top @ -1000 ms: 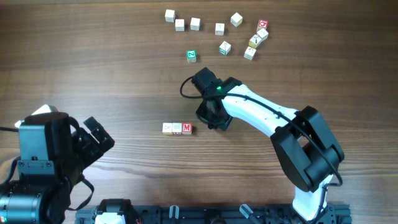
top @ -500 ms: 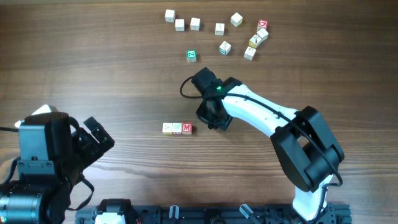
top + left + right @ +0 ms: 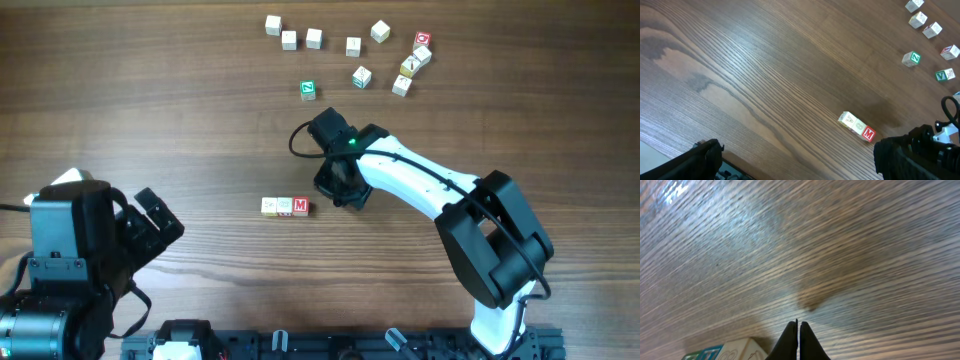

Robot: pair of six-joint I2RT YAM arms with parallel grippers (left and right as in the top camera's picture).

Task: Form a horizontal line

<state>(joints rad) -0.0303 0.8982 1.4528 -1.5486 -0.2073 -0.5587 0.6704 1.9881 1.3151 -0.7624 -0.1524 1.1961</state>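
Here the three cubes (image 3: 285,206) lie touching in a level row, the M cube (image 3: 301,206) nearest the right gripper (image 3: 798,330) just beside it — its fingers pressed together, empty. The left gripper (image 3: 160,221) is spread, well apart.

The plainest thing I can read is a white M on the red top face of the red M cube (image 3: 301,206), at the right end of the three-cube row on the worktop (image 3: 150,100). In the left wrist view the middle cube (image 3: 858,126) carries a faint greenish round letter, O or G, I cannot tell which. The end cube (image 3: 847,119) shows a pale yellowish mark that may be an A. Farther back, the green-faced cube (image 3: 912,58) bears a white Z, and a pale cube (image 3: 944,75) near it a green V. The red-faced cube (image 3: 422,40) has a white mark too small to read.
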